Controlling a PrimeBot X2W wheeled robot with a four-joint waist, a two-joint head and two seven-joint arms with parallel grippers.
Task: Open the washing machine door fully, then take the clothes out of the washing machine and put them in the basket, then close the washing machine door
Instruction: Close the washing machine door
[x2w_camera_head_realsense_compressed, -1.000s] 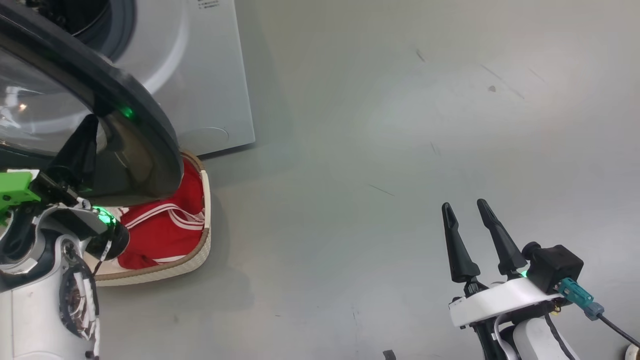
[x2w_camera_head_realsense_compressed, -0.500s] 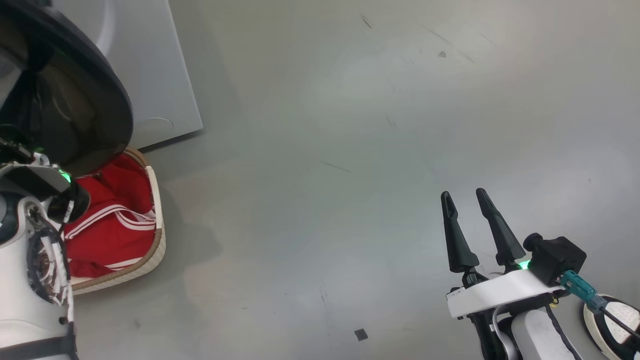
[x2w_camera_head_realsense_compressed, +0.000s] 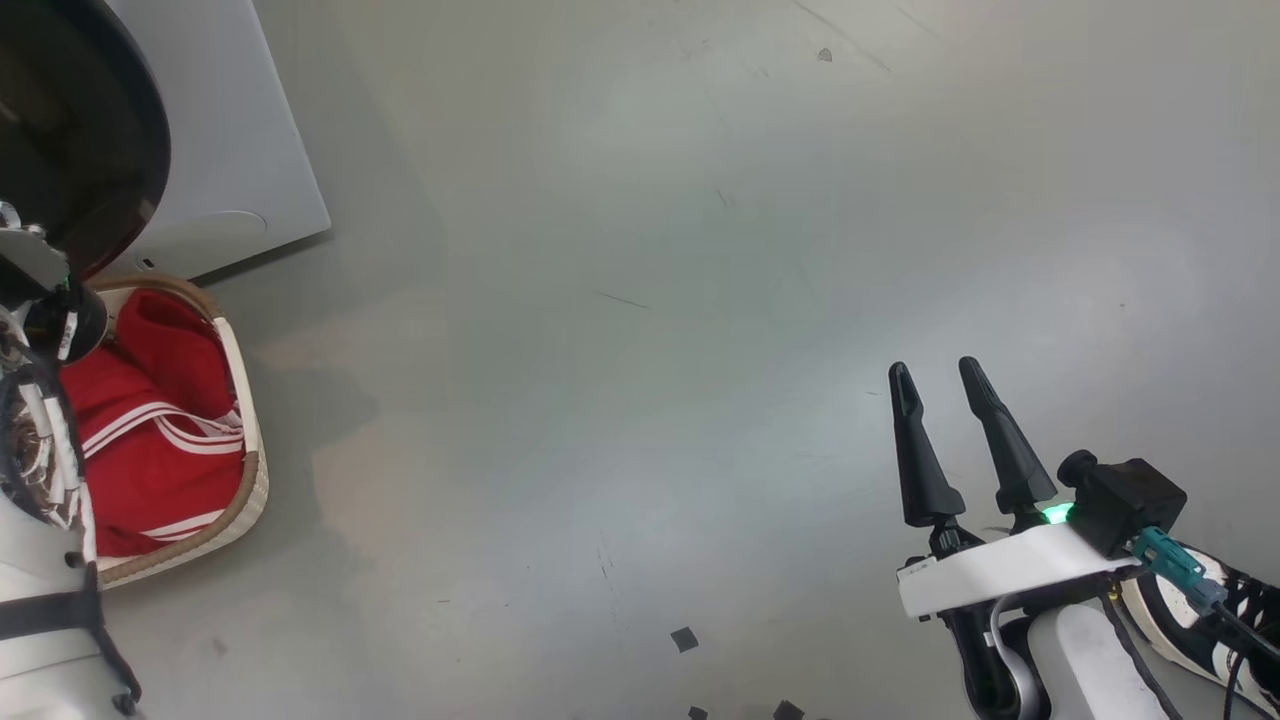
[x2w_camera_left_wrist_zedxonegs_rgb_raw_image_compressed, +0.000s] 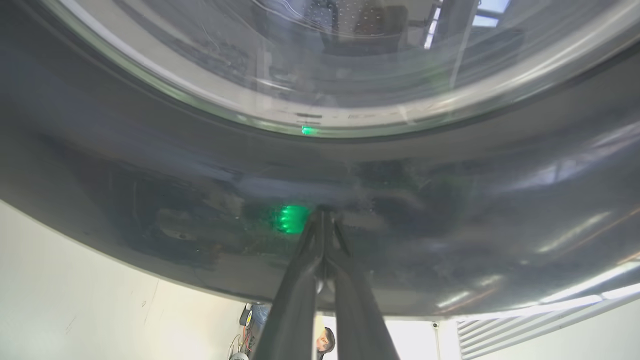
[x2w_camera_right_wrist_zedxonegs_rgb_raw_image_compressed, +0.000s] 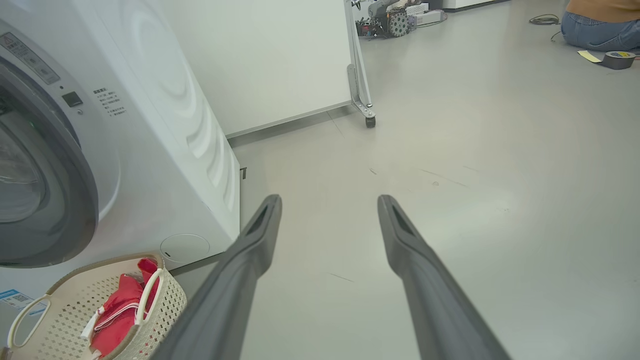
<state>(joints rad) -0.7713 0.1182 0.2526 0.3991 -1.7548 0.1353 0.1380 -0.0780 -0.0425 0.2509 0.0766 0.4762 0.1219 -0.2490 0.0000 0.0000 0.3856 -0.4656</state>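
While the left jaws were pressed tight together with nothing between them, their fingers (x2w_camera_left_wrist_zedxonegs_rgb_raw_image_compressed: 295, 295) ran up to the glossy black rim of the washing machine door (x2w_camera_left_wrist_zedxonegs_rgb_raw_image_compressed: 450, 200). The tips met their own reflection there beside a green glow, and the clear glass bowl curved above.

From the head, the door showed as a dark round shape at the upper left, in front of the white washing machine (x2w_camera_head_realsense_compressed: 240, 150). From the right wrist it seemed to sit at the machine's front, though whether it was latched could not be told.

The basket (x2w_camera_head_realsense_compressed: 247, 470) stood on the grey floor (x2w_camera_head_realsense_compressed: 640, 300) just below the door, close against the machine's lower front. The clothes (x2w_camera_head_realsense_compressed: 150, 450), red with white stripes, lay inside it.

The right jaws stood wide and empty, well apart from the basket, their long dark prongs (x2w_camera_head_realsense_compressed: 915, 450) pointing over bare floor. A shoe (x2w_camera_head_realsense_compressed: 1170, 610) showed beside that arm. Far off, a person (x2w_camera_right_wrist_zedxonegs_rgb_raw_image_compressed: 600, 20) sat on the floor near a roll of tape (x2w_camera_right_wrist_zedxonegs_rgb_raw_image_compressed: 619, 59).
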